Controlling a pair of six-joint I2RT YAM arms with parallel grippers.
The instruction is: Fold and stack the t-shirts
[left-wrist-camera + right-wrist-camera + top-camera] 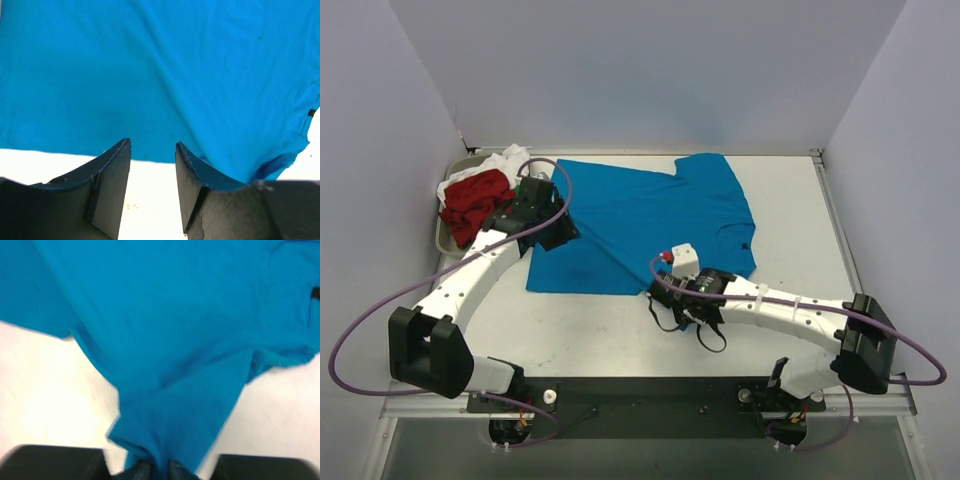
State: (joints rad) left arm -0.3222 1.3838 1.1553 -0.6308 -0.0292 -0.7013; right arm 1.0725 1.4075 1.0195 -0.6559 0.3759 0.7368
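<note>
The bright blue t-shirt [640, 220] lies spread across the middle of the table, its small black tag [744, 243] near the right hem. My right gripper [159, 467] is shut on a pinched fold of the blue cloth [170, 365] at the shirt's near right corner [665, 290]. At the shirt's left edge my left gripper [557, 232] stands open [152, 147] with bare table between its fingers. Blue cloth [160, 75] lies beyond its right finger [192, 172]. A red t-shirt [475, 200] and a white one [505, 160] are bunched at the far left.
The red and white shirts sit in a grey tray [442, 240] at the table's left edge, with a bit of green cloth [527, 173] beside them. Purple cables loop from both arms. Walls close in the back and sides. White table [580, 330] shows in front of the shirt.
</note>
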